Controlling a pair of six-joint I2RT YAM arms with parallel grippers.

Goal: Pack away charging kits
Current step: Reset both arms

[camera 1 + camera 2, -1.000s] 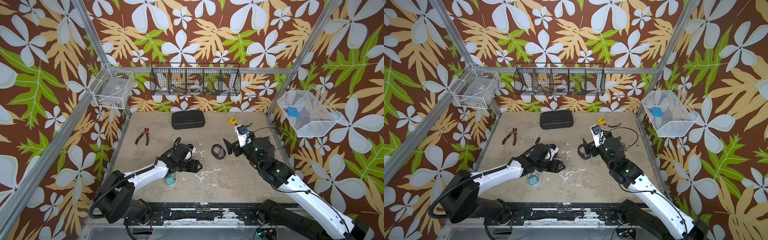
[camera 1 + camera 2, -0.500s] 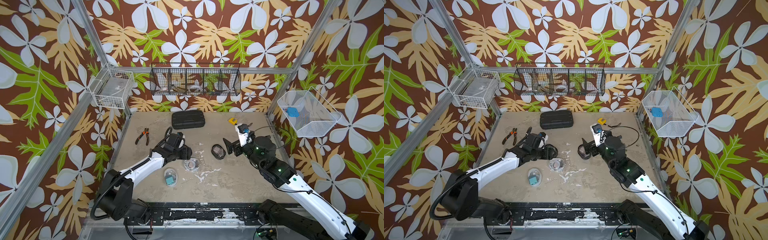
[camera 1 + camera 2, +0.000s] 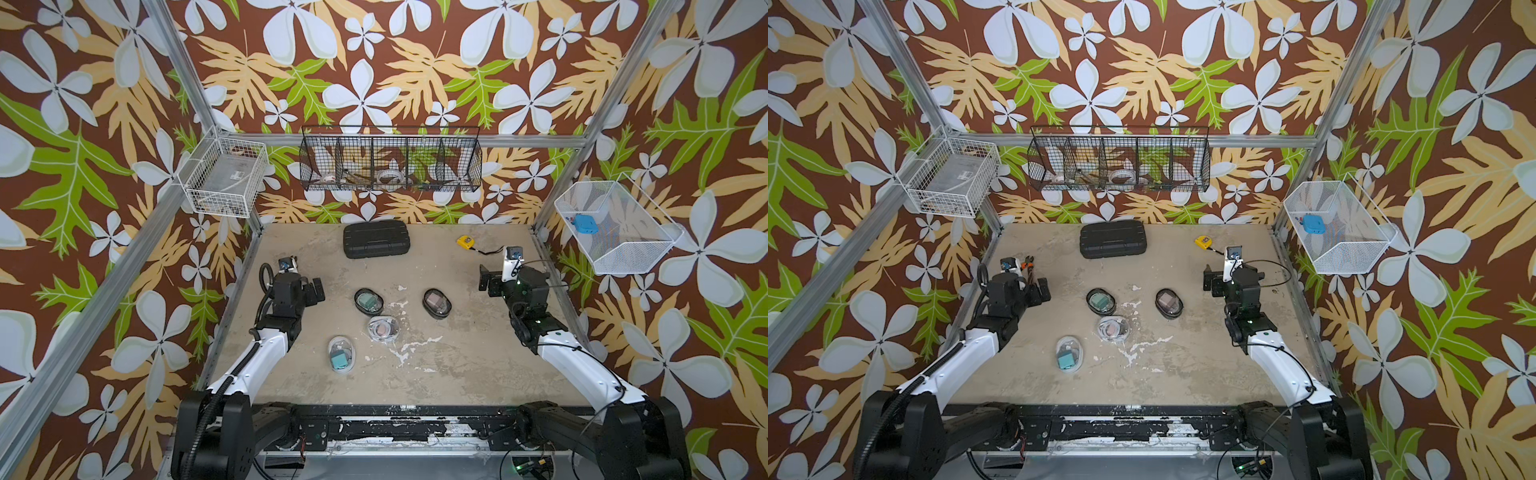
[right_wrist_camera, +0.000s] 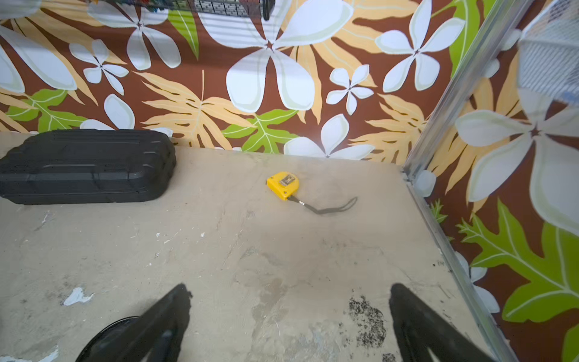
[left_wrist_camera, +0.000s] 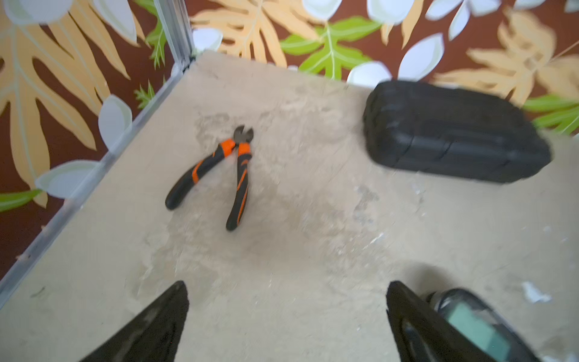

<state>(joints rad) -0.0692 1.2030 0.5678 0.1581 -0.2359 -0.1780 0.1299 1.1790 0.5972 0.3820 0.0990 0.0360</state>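
The left gripper [image 5: 286, 291] hangs over the worktop [image 3: 457, 374] near its left edge. Its jaws stand wide apart and nothing is between them. Toward the far left corner, the pliers [image 5: 238, 175] lie flat with their orange-black handles spread.

The four oval cases lie in the middle of the worktop, apart from both grippers. The front clear case [image 3: 341, 360] is the closest to the front edge and holds a teal plug [image 3: 338, 360] and some white cable. Whether its lid is closed, I cannot tell. Further back lies the black-rimmed teal case [image 3: 368, 301], with a teal plug visible through its lid. Just beside it, toward the front, is the rear clear case [image 3: 383, 329], with a pink plug and coiled cable inside. Whether these two touch, I cannot tell.

The large ribbed case [image 3: 376, 240] lies at the middle of the far edge. The black-rimmed pink case [image 3: 436, 303] lies alone, right of the others. The yellow tape measure [image 3: 465, 242] lies toward the far right corner.

The right gripper [image 4: 289, 291] hangs near the right edge, with its jaws also spread wide and gripping nothing.
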